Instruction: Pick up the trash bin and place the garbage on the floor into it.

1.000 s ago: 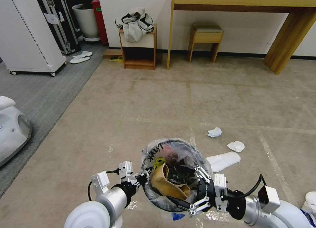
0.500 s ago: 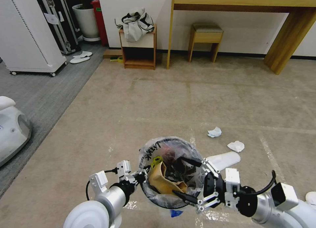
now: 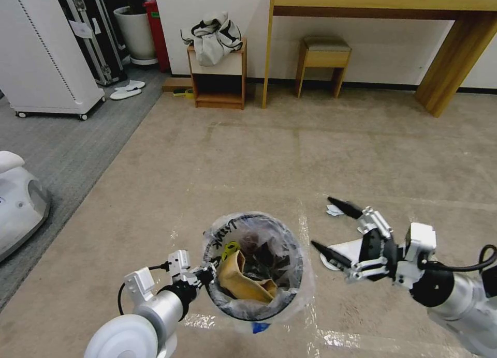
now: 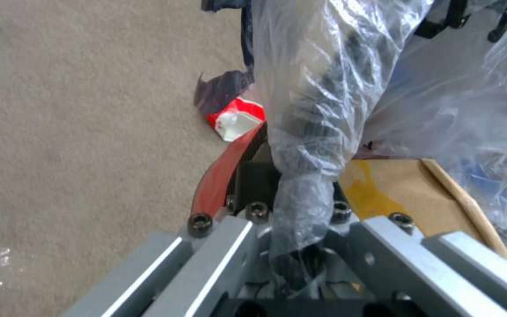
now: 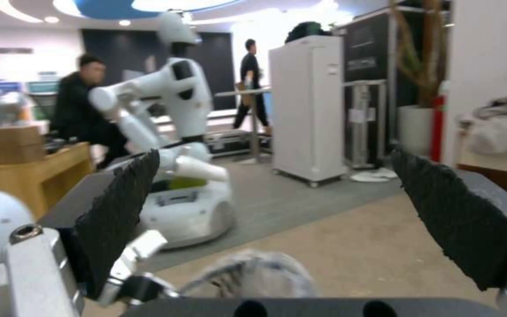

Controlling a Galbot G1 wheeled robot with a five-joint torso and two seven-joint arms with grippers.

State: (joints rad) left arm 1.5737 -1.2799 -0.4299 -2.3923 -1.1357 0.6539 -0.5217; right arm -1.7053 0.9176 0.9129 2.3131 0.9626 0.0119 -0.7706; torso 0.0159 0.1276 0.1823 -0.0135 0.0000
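Black-rimmed trash bin (image 3: 253, 267) — left of right hand (image 3: 331, 226)

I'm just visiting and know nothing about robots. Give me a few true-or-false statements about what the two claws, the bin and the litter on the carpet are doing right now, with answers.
1. The left claw grips the bin by its rim. True.
2. The right claw is shut on a tissue. False: it is open and holds nothing.
3. A brown paper bag lies inside the bin. True.
4. The flat white piece is in the bin. False: it lies on the carpet, under the right claw.
5. A red-and-white wrapper lies on the carpet by the bin. True.
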